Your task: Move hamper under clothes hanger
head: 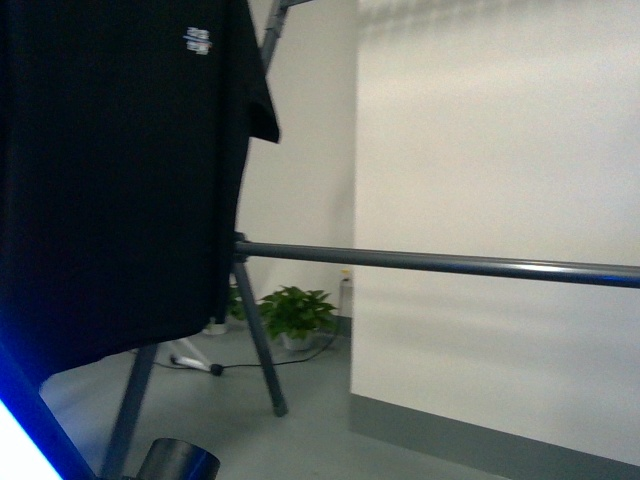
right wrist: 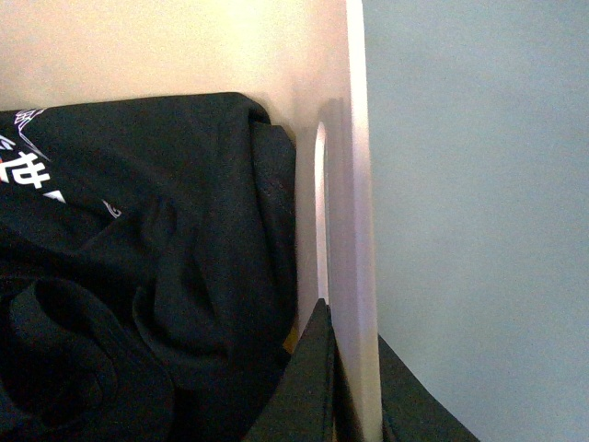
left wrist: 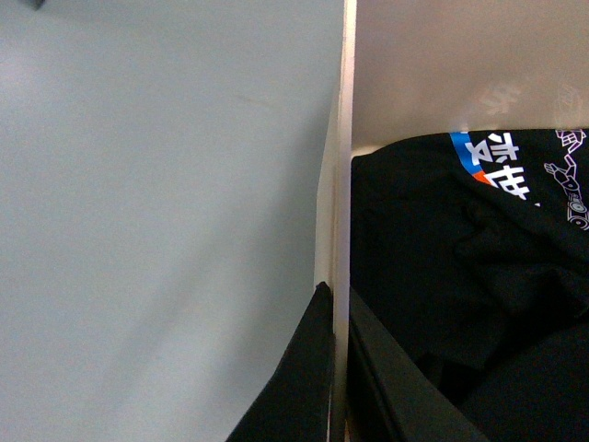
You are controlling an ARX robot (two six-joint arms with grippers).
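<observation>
Front view: the dark-grey metal tube clothes hanger [head: 450,266] fills the frame, with one long horizontal bar running right, slanted legs down to the grey floor [head: 320,410], and a black T-shirt [head: 110,180] hung at the left. A small green potted plant [head: 295,312] sits by the white wall [head: 480,150] behind. Neither the tub nor either gripper shows here, so position under the bar cannot be checked from this view. Left wrist view: the left gripper [left wrist: 337,308] is clamped on the rim of the beige plastic rectangular hamper [left wrist: 442,74], one dark finger on the outer face and one on the inner, both touching the wall. A crumpled black printed garment [left wrist: 460,258] lies inside, just beside the inner finger. Right wrist view: the right gripper [right wrist: 352,345] is closed on the opposite rim of the hamper [right wrist: 166,46] in the same way, with the wall between its fingers and dark clothing [right wrist: 147,276] against the inner one. Whether the oval mark beside it is a handle slot, cannot tell. Risks, as judged: a thin rim held only by pinch may slide out if the arms pull unevenly or the load drags. The tub may twist. A corner may catch a slanted leg, since the approach is unseen from the front. Loose cloth may get snagged by the inner fingers.
</observation>
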